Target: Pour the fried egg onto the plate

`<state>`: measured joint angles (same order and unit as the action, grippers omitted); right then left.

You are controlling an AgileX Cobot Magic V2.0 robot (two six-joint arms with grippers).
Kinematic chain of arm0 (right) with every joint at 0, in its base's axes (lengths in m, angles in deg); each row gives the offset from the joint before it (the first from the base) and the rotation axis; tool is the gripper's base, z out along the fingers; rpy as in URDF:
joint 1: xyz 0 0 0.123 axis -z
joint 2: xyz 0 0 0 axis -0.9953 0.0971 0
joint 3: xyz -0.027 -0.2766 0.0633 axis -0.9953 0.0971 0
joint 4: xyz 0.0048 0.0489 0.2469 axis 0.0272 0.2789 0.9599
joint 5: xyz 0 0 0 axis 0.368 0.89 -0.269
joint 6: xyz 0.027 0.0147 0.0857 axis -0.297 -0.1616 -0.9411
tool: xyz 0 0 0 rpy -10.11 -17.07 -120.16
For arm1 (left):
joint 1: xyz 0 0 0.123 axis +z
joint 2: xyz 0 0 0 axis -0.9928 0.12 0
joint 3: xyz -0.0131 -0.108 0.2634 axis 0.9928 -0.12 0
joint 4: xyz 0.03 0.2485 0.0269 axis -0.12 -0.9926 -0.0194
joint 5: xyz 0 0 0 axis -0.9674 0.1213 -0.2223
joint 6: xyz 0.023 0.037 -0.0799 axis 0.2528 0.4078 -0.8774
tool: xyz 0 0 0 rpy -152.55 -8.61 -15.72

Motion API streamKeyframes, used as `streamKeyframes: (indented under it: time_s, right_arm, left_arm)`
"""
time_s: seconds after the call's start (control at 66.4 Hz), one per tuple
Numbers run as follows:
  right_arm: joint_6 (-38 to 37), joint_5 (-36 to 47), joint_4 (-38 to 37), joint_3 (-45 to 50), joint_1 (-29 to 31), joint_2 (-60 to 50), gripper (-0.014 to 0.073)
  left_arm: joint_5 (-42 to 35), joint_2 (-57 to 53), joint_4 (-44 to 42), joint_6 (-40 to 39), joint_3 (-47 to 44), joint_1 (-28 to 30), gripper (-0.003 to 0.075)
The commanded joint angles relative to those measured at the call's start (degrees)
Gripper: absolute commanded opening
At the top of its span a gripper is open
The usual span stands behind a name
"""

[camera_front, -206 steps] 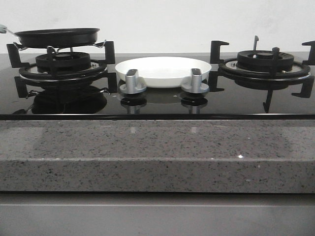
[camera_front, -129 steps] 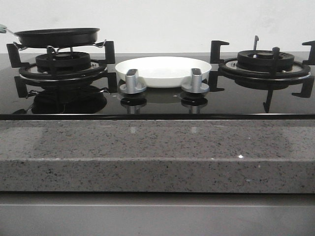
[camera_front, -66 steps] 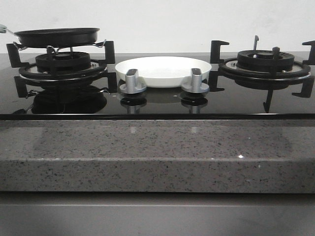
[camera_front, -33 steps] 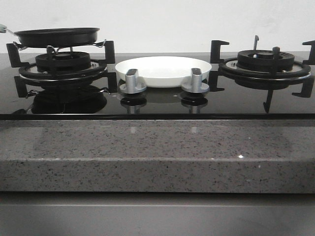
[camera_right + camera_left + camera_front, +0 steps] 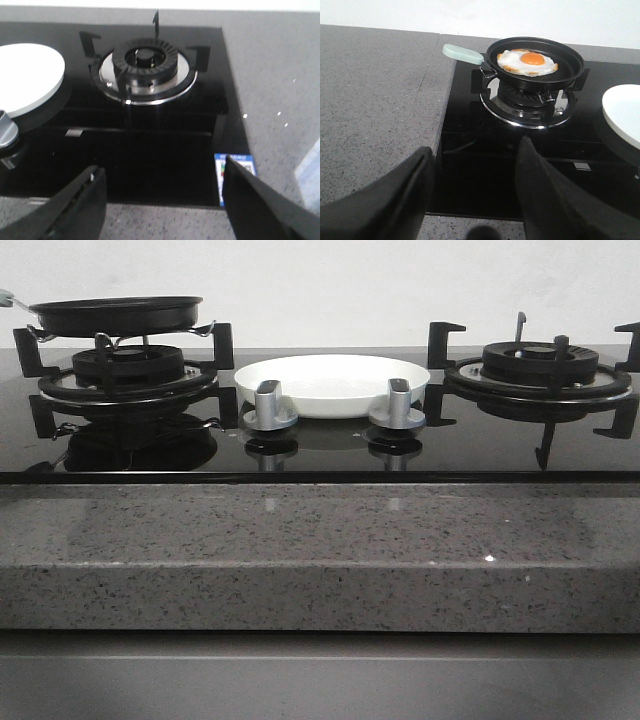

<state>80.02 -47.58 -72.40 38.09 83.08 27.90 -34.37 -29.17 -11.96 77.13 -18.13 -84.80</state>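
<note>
Both grippers, left (image 5: 472, 192) & right (image 5: 162, 200), spread wide, holding nothing. Fried egg (image 5: 527, 62) sits in black pan (image 5: 535, 62) on L burner; plate (image 5: 332, 384) at pan's 3 o'clock, bare. Approach step, judging: next needs L grip on pan's mint handle (image 5: 462, 53).

Glossy black glass hob (image 5: 320, 450) mirrors the brushed-metal knobs (image 5: 270, 406); speckled grey stone surface (image 5: 320, 550); glossy white plate (image 5: 331, 382); matt black pan (image 5: 535, 62).
</note>
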Motion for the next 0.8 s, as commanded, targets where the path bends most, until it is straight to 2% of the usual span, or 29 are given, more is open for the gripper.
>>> streamKeyframes:
  time_s: [0.0, 0.12, 0.196, 0.316, 0.482, 0.783]
  right_arm:
    - [0.5, 1.2, 2.2, -3.7, 0.2, 2.9, 0.0524]
    - [1.2, -2.6, 4.5, -7.1, -1.1, 8.1, 0.05]
    - [4.3, -4.3, 6.9, -9.6, -3.5, 11.9, 0.0482]
    - [8.1, -4.7, 11.3, -13.5, -7.9, 17.6, 0.0466]
    - [8.5, -5.6, 12.5, -19.9, -12.5, 26.3, 0.0466]
    - [9.2, -9.5, 12.9, -33.4, -13.0, 41.9, 0.0466]
  left_arm:
    - [-4.4, 0.6, 1.0, 0.0, 1.6, -0.5, 0.0388]
    - [-4.4, 0.6, 1.0, 0.0, 1.6, -0.5, 0.0388]
    - [-4.4, 0.6, 1.0, 0.0, 1.6, -0.5, 0.0388]
    - [-4.4, 0.6, 1.0, 0.0, 1.6, -0.5, 0.0388]
    - [-4.3, 0.6, 1.0, 0.0, 1.6, -0.5, 0.0388]
    - [-4.3, 0.6, 1.0, 0.0, 1.6, -0.5, 0.0388]
